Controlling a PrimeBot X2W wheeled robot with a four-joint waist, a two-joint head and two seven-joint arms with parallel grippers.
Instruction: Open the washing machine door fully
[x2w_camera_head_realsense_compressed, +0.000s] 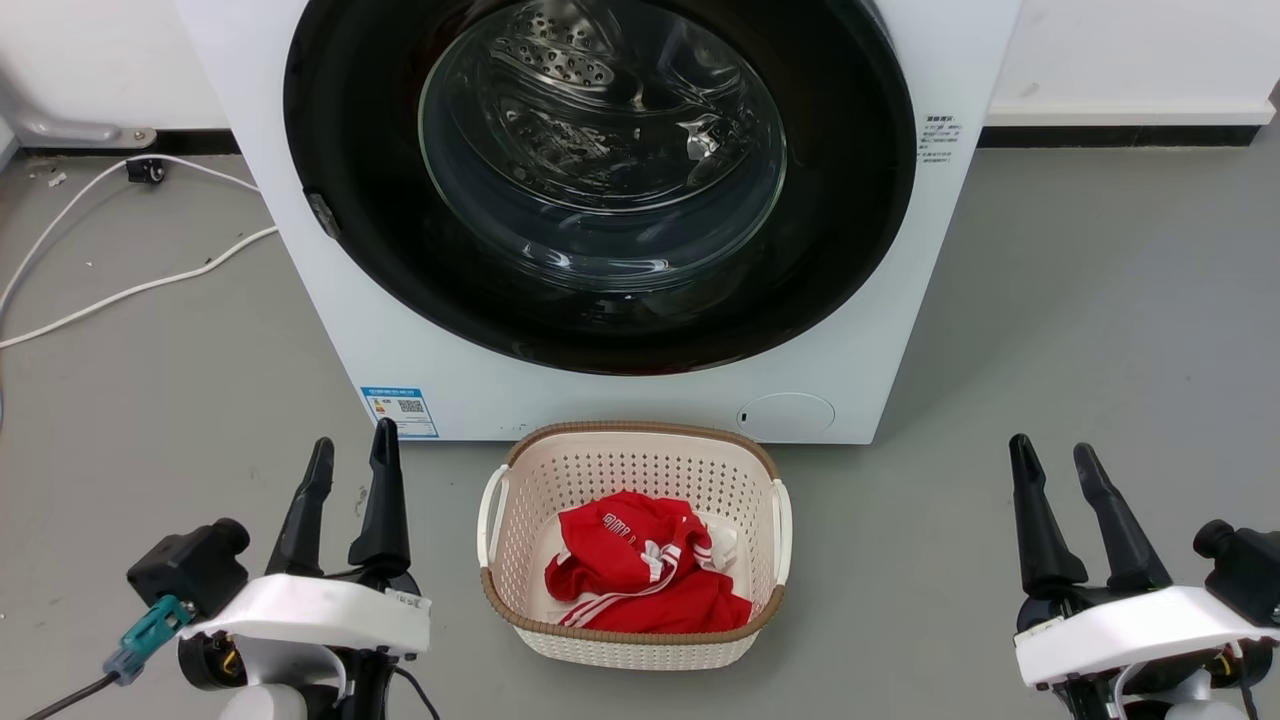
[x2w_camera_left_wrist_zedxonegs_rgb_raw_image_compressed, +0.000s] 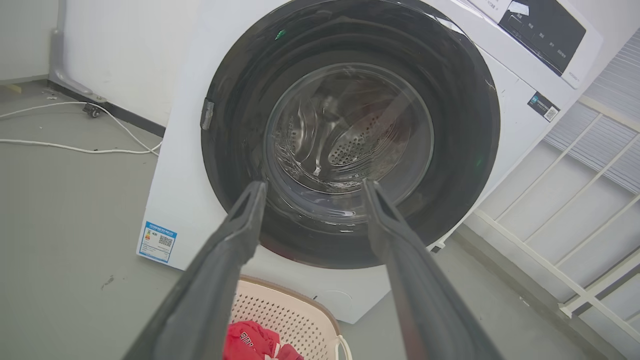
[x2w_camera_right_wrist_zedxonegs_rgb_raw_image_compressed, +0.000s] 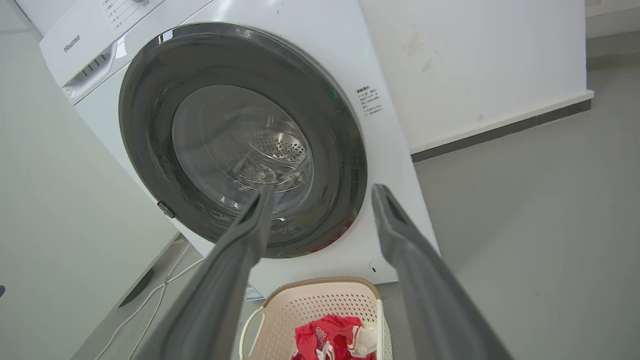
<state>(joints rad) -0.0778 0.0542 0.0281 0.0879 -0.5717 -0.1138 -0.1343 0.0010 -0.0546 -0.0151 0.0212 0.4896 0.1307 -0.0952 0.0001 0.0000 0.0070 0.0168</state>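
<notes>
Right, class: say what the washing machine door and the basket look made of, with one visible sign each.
Washing machine door: glossy black ring, probably plastic, around clear glass; it reflects light and shows the drum. Basket: likely matt cream plastic, moulded with rows of holes.

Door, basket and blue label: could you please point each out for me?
door (x2w_camera_head_realsense_compressed: 600, 335), head view, black lower rim.
basket (x2w_camera_head_realsense_compressed: 640, 652), head view, front wall.
blue label (x2w_camera_head_realsense_compressed: 400, 412), head view, its middle.
</notes>
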